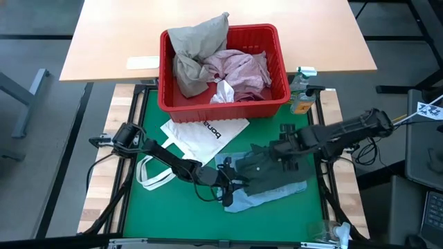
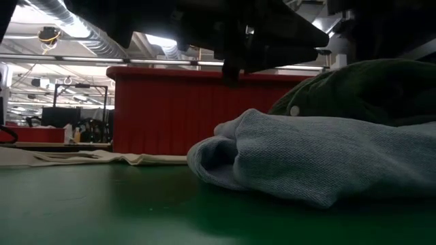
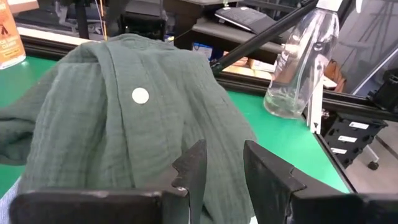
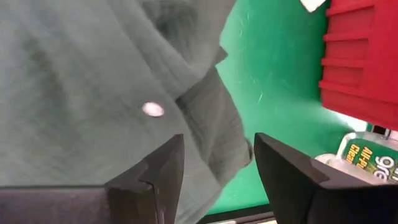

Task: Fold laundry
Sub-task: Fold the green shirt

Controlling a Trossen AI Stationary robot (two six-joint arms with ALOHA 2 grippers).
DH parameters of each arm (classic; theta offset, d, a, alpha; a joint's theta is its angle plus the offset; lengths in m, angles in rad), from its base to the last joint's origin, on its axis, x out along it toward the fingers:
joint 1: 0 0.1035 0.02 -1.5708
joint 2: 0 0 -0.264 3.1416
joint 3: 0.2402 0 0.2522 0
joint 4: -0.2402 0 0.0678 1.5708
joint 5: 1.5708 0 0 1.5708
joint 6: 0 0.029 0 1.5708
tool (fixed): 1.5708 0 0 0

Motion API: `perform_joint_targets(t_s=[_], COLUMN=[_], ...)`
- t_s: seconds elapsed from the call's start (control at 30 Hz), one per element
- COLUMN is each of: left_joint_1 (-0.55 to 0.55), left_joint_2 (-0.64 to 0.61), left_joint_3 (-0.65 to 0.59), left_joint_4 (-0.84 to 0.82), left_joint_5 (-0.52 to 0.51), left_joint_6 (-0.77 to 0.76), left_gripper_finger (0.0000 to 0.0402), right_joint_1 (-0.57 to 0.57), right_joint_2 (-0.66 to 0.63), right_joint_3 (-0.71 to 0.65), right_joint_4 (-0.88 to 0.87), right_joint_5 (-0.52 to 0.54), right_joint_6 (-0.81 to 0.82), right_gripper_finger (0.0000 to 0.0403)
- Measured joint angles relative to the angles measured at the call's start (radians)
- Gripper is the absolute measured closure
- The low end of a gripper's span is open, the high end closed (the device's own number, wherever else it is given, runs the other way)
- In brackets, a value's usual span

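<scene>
Green table below, with a red basket at its far edge, heaped with a khaki garment, a mottled pink one and a small white piece. White tote with black lettering flat near the middle, toward the left edge, loop handles trailing nearer the front. Dark green shirt crumpled right of centre toward the front edge, lying over a light blue garment that sticks out beneath it on the near side; from table height, blue cloth bunched in front, green shirt mounded behind it, basket wall farther back. Left claw low at the left end of the two garments, fingers parted with a gap, over the green shirt with one white button showing, gripping nothing visible. Right claw over the shirt's far right part, fingers half open above the green cloth and a white button, nothing between them. Spray bottle just past the basket's right end, at the table's right edge; a clear bottle beyond the front right corner.
</scene>
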Motion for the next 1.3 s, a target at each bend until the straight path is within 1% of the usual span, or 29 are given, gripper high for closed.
perform_joint_targets(t_s=[0.1,0.2,0.33,0.4,0.53,0.63,0.77,0.8,0.83,1.0,1.13,1.2,1.3], left_joint_1=[0.000,-0.001,-0.003,-0.003,-0.003,-0.003,-0.007,-0.009,-0.011,-0.026,-0.029,-0.029,-0.022], left_joint_2=[0.000,0.000,0.000,0.000,0.000,0.000,0.000,0.000,0.000,0.000,0.013,0.038,0.098], left_joint_3=[0.000,0.000,0.000,0.000,0.000,0.000,0.000,0.000,0.000,0.000,0.000,0.003,0.026], left_joint_4=[0.006,0.005,0.005,0.005,0.004,0.004,0.005,0.008,0.014,0.030,0.054,0.086,0.127], left_joint_5=[0.000,0.000,0.000,0.001,0.001,0.001,0.001,0.001,0.001,0.002,0.002,0.000,-0.005], left_joint_6=[0.000,-0.002,-0.002,-0.002,-0.002,-0.003,-0.007,-0.007,-0.007,-0.007,-0.006,-0.003,-0.002], left_gripper_finger=[0.0301,0.0301,0.0301,0.0301,0.0301,0.0301,0.0301,0.0301,0.0301,0.0301,0.0301,0.0301,0.0301], right_joint_1=[-0.069,-0.123,-0.154,-0.153,-0.150,-0.150,-0.150,-0.150,-0.150,-0.150,-0.150,-0.150,-0.150], right_joint_2=[0.000,0.000,0.000,0.000,0.000,0.000,0.000,0.000,0.000,0.000,0.000,0.000,0.000], right_joint_3=[-0.037,-0.082,-0.122,-0.134,-0.161,-0.174,-0.175,-0.175,-0.175,-0.175,-0.175,-0.175,-0.175], right_joint_4=[0.034,0.084,0.119,0.114,0.116,0.115,0.111,0.108,0.099,0.002,-0.084,-0.114,-0.135], right_joint_5=[-0.092,-0.189,-0.266,-0.286,-0.311,-0.325,-0.321,-0.321,-0.320,-0.317,-0.303,-0.311,-0.333], right_joint_6=[-0.077,-0.113,-0.133,-0.140,-0.138,-0.137,-0.136,-0.136,-0.135,-0.057,0.005,0.033,0.062], right_gripper_finger=[0.0207,0.0207,0.0210,0.0220,0.0264,0.0310,0.0381,0.0392,0.0395,0.0378,0.0396,0.0397,0.0389])
